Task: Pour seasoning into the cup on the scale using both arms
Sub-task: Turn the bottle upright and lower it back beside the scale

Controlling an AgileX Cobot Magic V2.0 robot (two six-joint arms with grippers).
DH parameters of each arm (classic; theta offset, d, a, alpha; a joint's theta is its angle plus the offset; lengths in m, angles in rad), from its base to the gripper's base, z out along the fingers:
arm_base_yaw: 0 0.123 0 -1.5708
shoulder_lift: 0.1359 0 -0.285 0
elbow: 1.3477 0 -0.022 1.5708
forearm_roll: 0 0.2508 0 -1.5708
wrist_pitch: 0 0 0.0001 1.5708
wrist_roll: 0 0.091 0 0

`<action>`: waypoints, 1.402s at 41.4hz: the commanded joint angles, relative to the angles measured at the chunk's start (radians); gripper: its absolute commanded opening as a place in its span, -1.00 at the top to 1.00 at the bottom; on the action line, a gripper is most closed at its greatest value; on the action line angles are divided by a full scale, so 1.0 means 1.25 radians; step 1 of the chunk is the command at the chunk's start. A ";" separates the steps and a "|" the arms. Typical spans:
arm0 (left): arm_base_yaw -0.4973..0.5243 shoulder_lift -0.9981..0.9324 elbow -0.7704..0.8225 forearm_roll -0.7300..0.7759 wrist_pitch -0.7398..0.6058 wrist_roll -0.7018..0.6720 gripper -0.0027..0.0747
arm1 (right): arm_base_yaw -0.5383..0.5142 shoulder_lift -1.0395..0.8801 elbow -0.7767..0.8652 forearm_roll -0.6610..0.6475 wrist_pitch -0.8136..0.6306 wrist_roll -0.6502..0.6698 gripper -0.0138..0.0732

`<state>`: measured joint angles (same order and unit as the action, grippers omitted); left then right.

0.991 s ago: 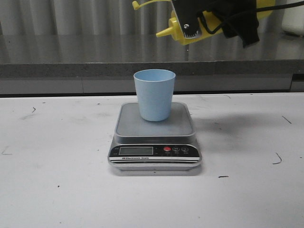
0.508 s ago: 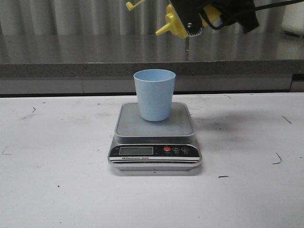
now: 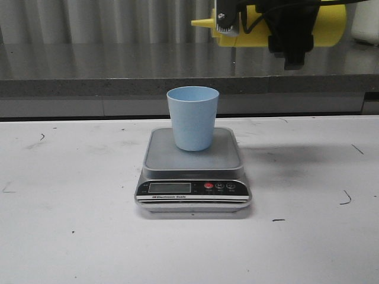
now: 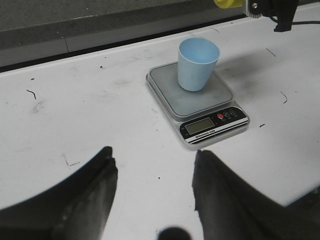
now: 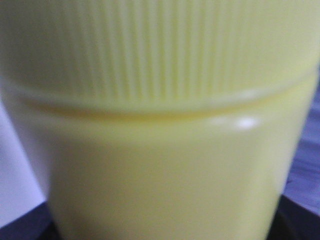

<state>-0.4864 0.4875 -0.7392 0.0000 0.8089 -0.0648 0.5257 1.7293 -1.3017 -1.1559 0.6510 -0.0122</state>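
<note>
The light blue cup [image 3: 192, 118] stands upright on the silver-grey scale [image 3: 192, 171]; both also show in the left wrist view, the cup [image 4: 197, 62] on the scale [image 4: 200, 107]. My right gripper [image 3: 278, 26] is shut on the yellow seasoning bottle [image 3: 328, 26] and holds it about level, high above the cup, nozzle pointing left. The bottle fills the right wrist view [image 5: 160, 150]. My left gripper [image 4: 155, 167] is open and empty above the bare table, short of the scale's front panel; it is out of the front view.
The white table [image 3: 71, 225] carries small dark scuff marks. A grey ledge [image 3: 89, 86] runs along the back edge before a corrugated wall. A white object [image 3: 367, 21] stands at the far right on the ledge.
The right gripper has turned the bottle from nozzle-down tilt back to about level. The nozzle has risen. The cup and scale have not moved.
</note>
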 commanded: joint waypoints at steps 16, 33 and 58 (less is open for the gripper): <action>0.001 0.004 -0.019 -0.008 -0.050 -0.002 0.01 | -0.165 -0.125 0.040 0.528 -0.115 0.068 -0.02; 0.001 0.004 -0.019 -0.008 -0.050 -0.002 0.01 | -0.345 -0.226 0.462 0.606 -0.907 0.161 -0.02; 0.001 0.004 -0.019 -0.008 -0.050 -0.002 0.01 | -0.418 0.073 0.500 0.667 -1.448 0.160 -0.02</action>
<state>-0.4864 0.4875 -0.7392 0.0000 0.8089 -0.0648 0.0094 1.8342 -0.6358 -0.3749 -0.9865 0.1876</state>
